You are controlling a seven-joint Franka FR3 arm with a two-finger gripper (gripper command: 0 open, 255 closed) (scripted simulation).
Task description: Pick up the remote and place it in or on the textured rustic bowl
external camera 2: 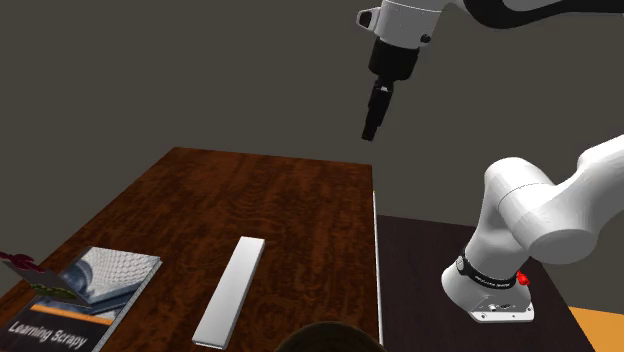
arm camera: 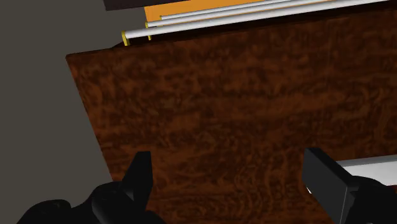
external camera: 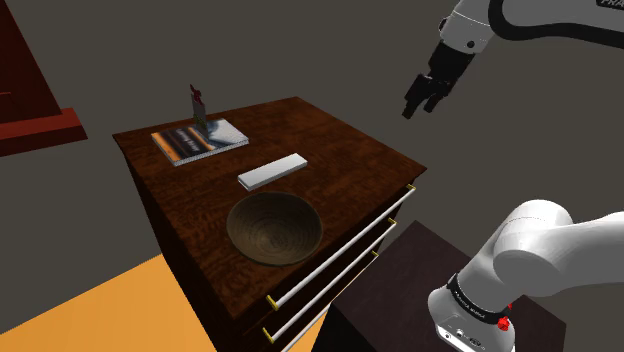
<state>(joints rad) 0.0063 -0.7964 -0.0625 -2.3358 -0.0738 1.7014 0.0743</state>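
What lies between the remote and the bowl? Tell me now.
Nothing stands there. The shoulder view shows a bare strip of dresser top between the white remote and the brown bowl, which lie apart.

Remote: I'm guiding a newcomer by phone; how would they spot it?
Find the dark wooden dresser. On its top, between the book and the brown bowl, lies the remote. It is the only plain white flat bar: no print, no hollow.
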